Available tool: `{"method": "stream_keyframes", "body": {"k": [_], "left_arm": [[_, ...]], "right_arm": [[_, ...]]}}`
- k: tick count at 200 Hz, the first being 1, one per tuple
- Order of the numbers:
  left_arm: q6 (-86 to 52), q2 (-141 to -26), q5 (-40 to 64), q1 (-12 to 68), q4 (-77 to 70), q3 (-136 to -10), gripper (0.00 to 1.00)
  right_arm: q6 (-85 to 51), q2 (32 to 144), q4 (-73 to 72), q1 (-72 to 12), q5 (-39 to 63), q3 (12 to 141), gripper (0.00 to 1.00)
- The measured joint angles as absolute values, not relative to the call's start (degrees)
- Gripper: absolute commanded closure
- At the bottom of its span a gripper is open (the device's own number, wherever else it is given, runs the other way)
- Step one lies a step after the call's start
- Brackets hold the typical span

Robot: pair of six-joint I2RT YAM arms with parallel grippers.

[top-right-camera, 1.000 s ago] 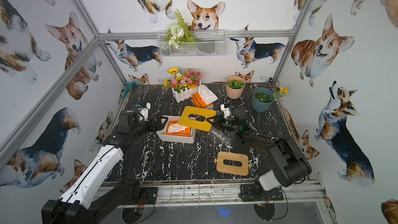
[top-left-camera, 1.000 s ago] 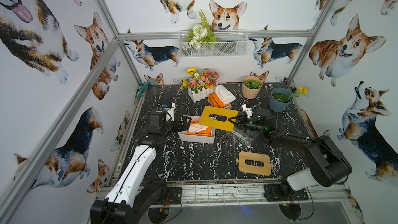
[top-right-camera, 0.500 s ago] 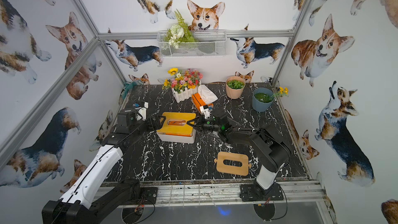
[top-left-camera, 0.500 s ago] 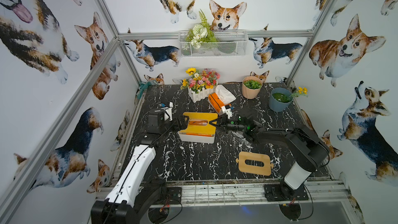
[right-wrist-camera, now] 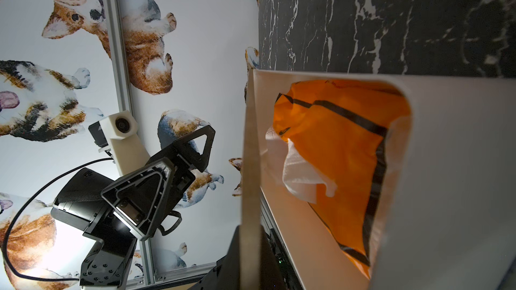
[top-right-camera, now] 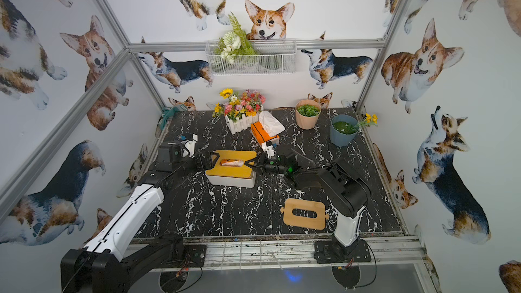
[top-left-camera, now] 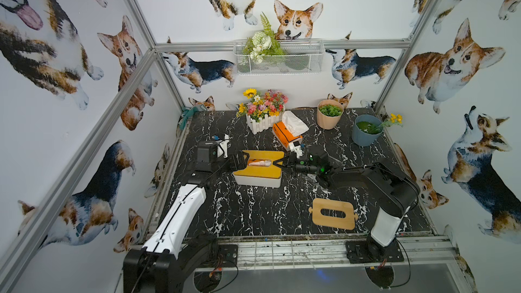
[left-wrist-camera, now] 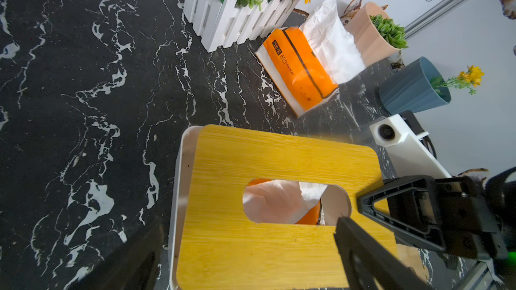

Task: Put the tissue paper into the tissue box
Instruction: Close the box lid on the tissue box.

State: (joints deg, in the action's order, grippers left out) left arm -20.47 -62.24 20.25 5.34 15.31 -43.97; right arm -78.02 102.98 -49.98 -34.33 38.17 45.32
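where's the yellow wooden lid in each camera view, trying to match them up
In a top view: yellow lid mid-table, atop the white tissue box.
In a top view: lid at the same mid-table spot.
Left wrist: lid large in frame, flat face and slot toward the camera.
Right wrist: lid edge-on, a thin pale strip beside the box's open mouth.
Shared landmark: the white tissue box, visible in all four.

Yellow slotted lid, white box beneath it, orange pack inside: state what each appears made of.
The yellow slotted lid: likely bamboo or wood, matte; fine straight grain lines show. The white box: probably plastic, smooth and matte, with rounded corners. The orange pack: thin plastic film, slightly glossy and creased.
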Motion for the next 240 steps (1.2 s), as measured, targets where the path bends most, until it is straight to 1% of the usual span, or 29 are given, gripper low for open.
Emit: {"method": "stream_keyframes", "body": {"k": [49, 102, 168, 240], "left_arm": [[-18.76, -68.45, 20.88, 5.28, 17.08, -46.54, 0.07], [-16.82, -73.01, 20.8, 5.28, 18.46, -48.31, 0.09], [-16.03, -74.91, 20.86, 5.28, 18.7, -48.56, 0.09], [-15.99, -76.05, 21.32, 5.28, 18.68, -48.58, 0.1]], "right_arm": [[-77.87, 104.4, -50.22, -34.13, 40.69, 47.18, 1.0], [-77.47, 104.75, -49.98, -34.09, 42.24, 47.59, 1.0], [-75.92, 103.85, -48.64, -31.9, 42.61, 46.24, 1.0], [-75.96, 104.55, -48.64, -32.08, 43.44, 47.22, 1.0]]}}
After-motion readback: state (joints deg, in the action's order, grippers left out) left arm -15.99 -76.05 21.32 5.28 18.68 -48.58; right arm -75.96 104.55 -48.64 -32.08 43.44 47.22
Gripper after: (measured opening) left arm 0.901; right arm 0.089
